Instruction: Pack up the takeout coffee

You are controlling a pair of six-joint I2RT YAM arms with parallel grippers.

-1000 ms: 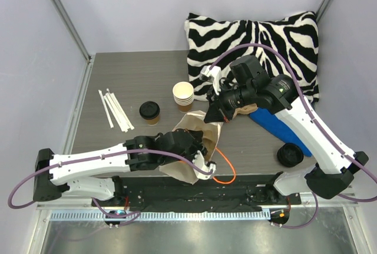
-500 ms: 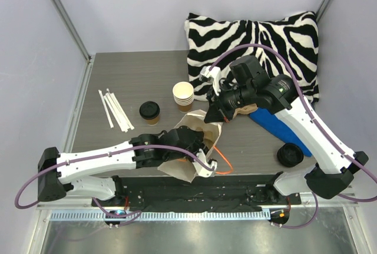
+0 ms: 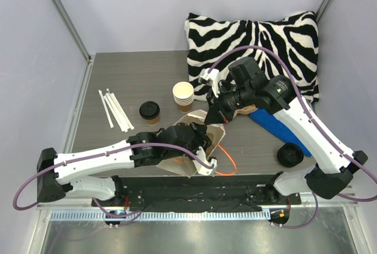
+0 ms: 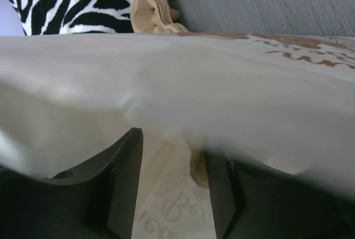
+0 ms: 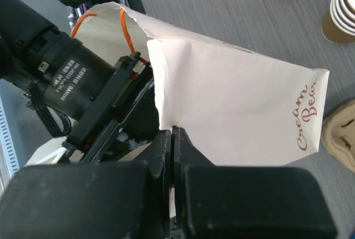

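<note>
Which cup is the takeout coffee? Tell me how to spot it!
Start at the zebra-striped pillow at the back of the grey table and look left to the stack of lidless cups. Just left of that stack, beside the white straws, stands the takeout coffee. It is the only brown cup with a round black lid on.

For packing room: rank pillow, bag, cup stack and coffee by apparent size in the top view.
1. pillow
2. bag, partly hidden
3. cup stack and coffee: they look alike, so not ranked.
</note>
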